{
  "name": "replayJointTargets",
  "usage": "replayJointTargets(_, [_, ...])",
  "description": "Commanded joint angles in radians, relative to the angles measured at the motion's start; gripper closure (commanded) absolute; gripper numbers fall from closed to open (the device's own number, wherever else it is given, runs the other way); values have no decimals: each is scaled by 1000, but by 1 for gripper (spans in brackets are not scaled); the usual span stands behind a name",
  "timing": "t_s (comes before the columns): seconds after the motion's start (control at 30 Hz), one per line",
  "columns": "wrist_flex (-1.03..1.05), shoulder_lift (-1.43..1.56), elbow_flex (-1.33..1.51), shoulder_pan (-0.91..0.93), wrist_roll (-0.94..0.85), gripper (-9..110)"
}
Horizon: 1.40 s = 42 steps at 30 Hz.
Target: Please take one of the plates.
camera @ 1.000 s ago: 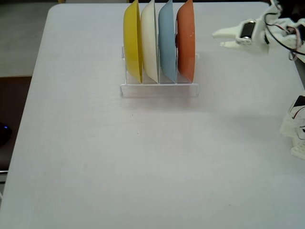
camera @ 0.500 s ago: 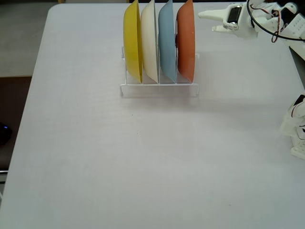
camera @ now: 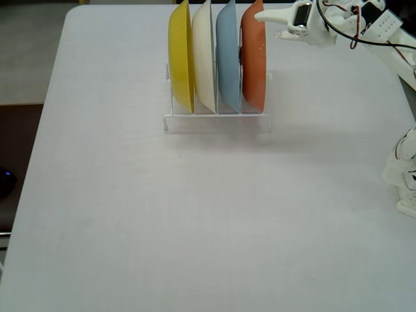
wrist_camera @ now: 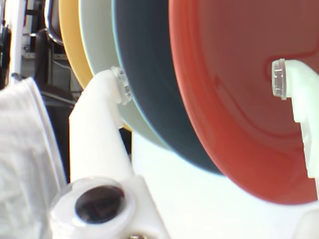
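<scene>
The orange plate [camera: 253, 62] stands on edge in the rightmost slot of a white wire rack [camera: 218, 117] at the back of the table. In the wrist view it [wrist_camera: 239, 99] fills the space between my two white fingers. My gripper [camera: 258, 18] is at the plate's top rim, coming from the right. It is open: in the wrist view the gripper [wrist_camera: 199, 79] has its jaws wide apart, one pad [wrist_camera: 122, 84] on the left by the paler plates, the other [wrist_camera: 279, 78] on the right in front of the orange plate's face. Neither pad visibly presses on the plate.
In the same rack stand a light blue plate [camera: 227, 58], a cream plate [camera: 203, 58] and a yellow plate [camera: 181, 58], close together. The white table [camera: 195, 214] stretches toward the front. Part of a white arm base [camera: 404, 172] is at the right edge.
</scene>
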Motion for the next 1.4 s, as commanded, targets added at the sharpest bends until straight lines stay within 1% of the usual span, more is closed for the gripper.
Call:
replayJointTargets(0.0, [0,-15,-103,-5,-14,65])
replayJointTargets(0.57, [6,-166,-241,-14,-23,73])
replayJointTargets(0.67, [0,-173,-249,-14,-26,81])
replayJointTargets(0.77, [0,-172,-249,-14,-26,96])
replayJointTargets(0.83, [-2,-169,-253,-17,-31,102])
replayJointTargets(1.07, [-3,-169,-305,3,-21,102])
replayJointTargets(1.37, [72,-141,-413,66,34,102])
